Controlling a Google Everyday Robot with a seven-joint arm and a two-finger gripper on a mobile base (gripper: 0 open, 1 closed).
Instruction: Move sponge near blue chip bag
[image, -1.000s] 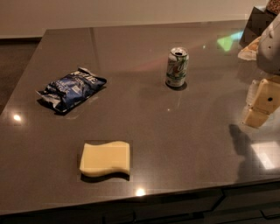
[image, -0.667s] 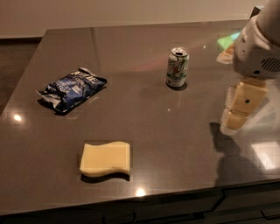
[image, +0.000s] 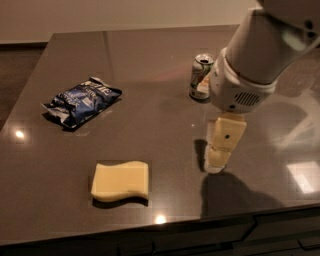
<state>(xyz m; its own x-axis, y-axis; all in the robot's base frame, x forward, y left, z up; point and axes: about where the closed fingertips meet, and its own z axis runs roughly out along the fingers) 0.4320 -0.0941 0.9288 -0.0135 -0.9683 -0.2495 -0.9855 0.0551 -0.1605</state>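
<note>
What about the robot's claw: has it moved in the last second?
Yes. The gripper swung left, closing most of its sideways gap to the soda can, toward the sponge.

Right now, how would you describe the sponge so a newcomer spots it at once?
On the dark table, look near the front edge, left of the gripper. The sponge lies flat there, apart from the blue chip bag behind it. It alone is pale yellow and wavy-edged, unlike the crinkled bag or upright soda can.

table (image: 150, 55): sponge (image: 120, 180), blue chip bag (image: 82, 100), can (image: 201, 76); hand (image: 216, 165) above
</note>
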